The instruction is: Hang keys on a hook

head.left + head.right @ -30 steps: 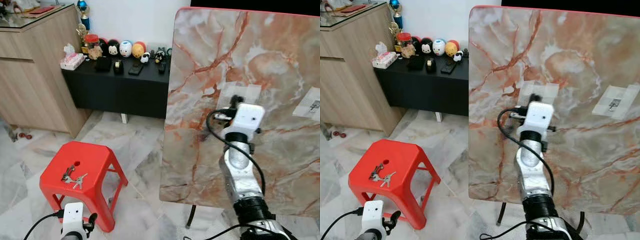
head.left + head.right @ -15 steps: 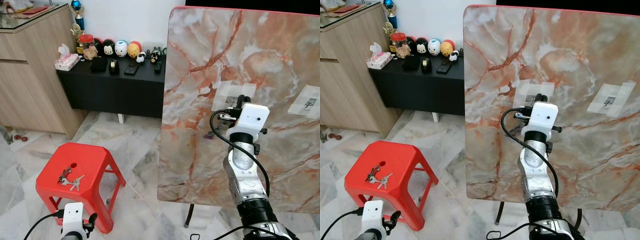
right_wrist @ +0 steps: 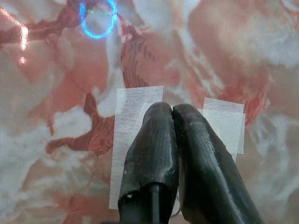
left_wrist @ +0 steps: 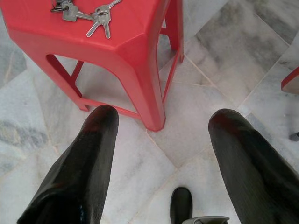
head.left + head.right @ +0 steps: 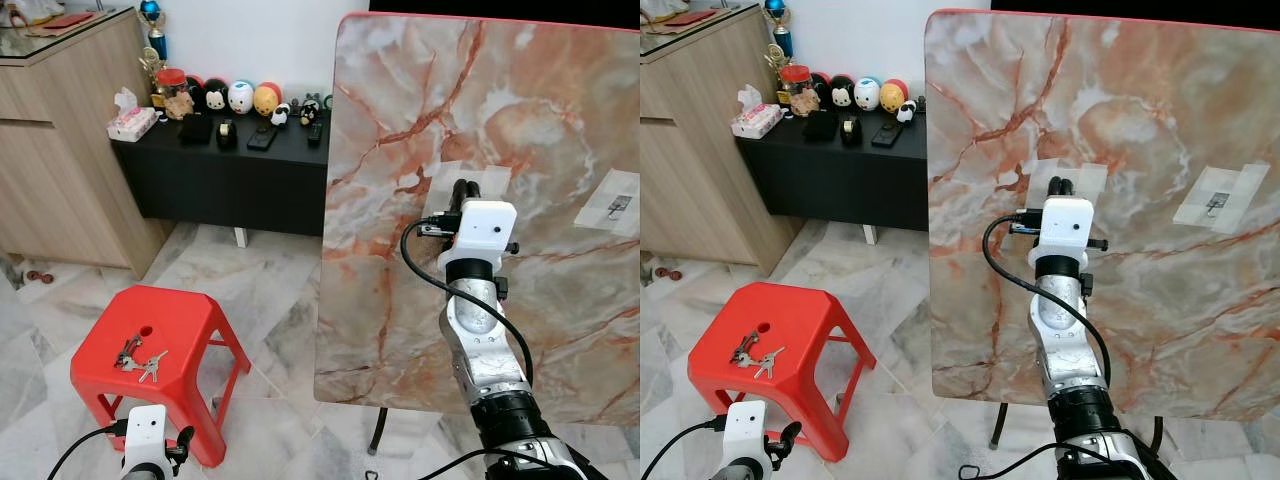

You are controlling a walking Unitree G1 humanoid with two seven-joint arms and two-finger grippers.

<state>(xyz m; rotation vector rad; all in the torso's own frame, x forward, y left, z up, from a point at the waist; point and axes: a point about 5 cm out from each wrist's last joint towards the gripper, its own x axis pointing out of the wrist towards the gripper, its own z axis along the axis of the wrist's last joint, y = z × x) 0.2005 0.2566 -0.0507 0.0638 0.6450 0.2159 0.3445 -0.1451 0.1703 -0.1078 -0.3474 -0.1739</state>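
A bunch of keys (image 5: 140, 357) lies on top of a red plastic stool (image 5: 190, 330), next to its round hole. My left gripper (image 4: 161, 154) hangs low in front of the stool, open, with nothing between its fingers; the keys (image 4: 91, 14) lie beyond them. My right gripper (image 5: 462, 189) is raised against an upright marble-patterned board (image 5: 420, 90). Its fingers (image 3: 159, 140) are shut together, with their tips on a white taped patch (image 3: 135, 107); whatever the patch holds is hidden behind them. A second taped patch with a small metal hook (image 5: 612, 205) sits further right on the board.
A low black cabinet (image 5: 240, 180) carrying toy figures and a tissue box stands against the back wall. A tall wooden cabinet (image 5: 60, 150) is to its left. The board's black stand leg (image 5: 378, 435) meets the marble floor (image 5: 280, 290) below the board.
My right gripper has moved a little left and up on the board, still at the left taped patch. The camera has shifted slightly. Keys, stool and left arm are unchanged.
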